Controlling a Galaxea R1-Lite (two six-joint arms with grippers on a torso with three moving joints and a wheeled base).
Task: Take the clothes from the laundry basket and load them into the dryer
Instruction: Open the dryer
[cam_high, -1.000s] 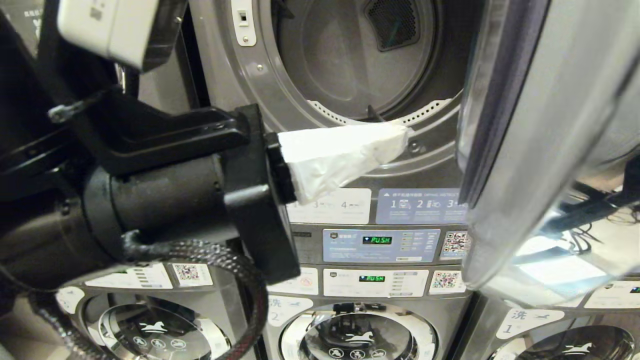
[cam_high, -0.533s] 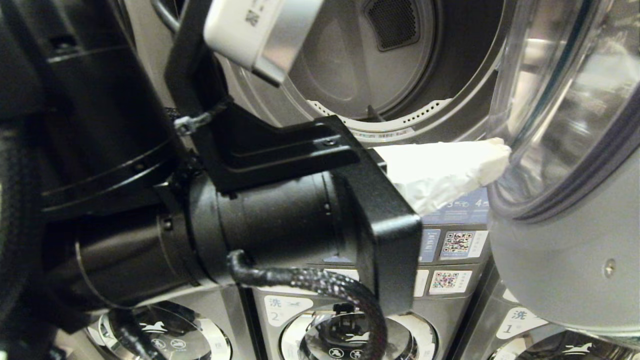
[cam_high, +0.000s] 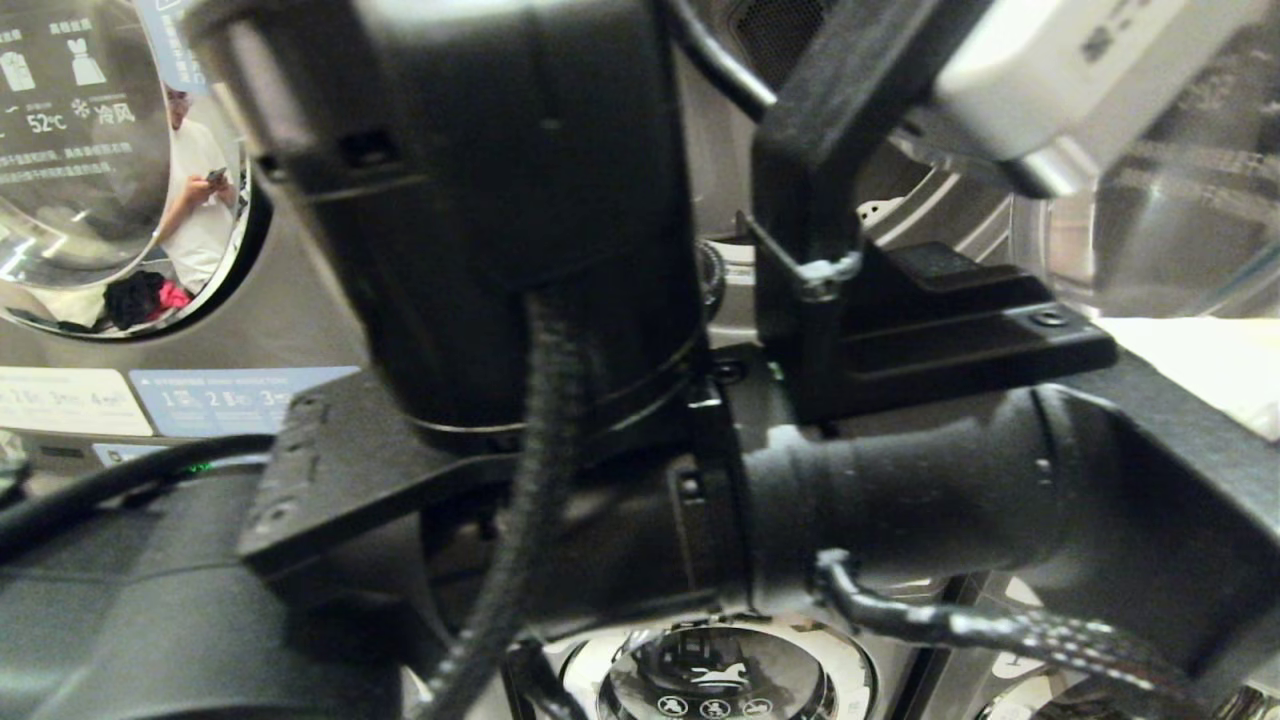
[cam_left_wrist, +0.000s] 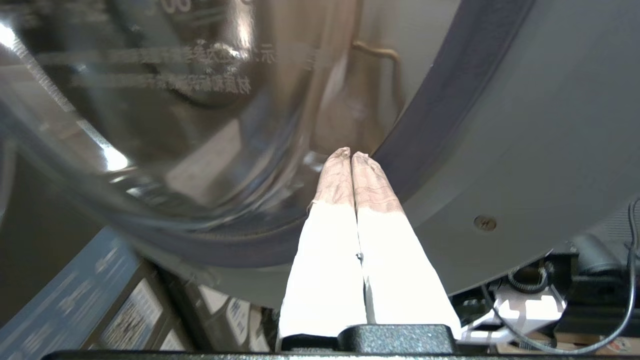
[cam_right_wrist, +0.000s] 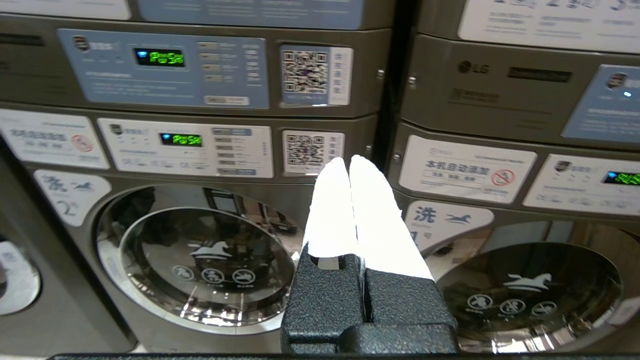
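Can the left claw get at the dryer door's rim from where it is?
Probably yes: the left claw, shut and empty, sits right at the dryer door rim with nothing between them.

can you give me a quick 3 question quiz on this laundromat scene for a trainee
1. True or false: the left gripper holds a garment.
2. What do the left gripper's tips rest against: A) the open dryer door, B) a laundry basket, C) a control panel?
3. What do both lit green displays in the right wrist view read?

Key: 1 false, its fingers are shut on nothing. 2 A. 3 PUSH.
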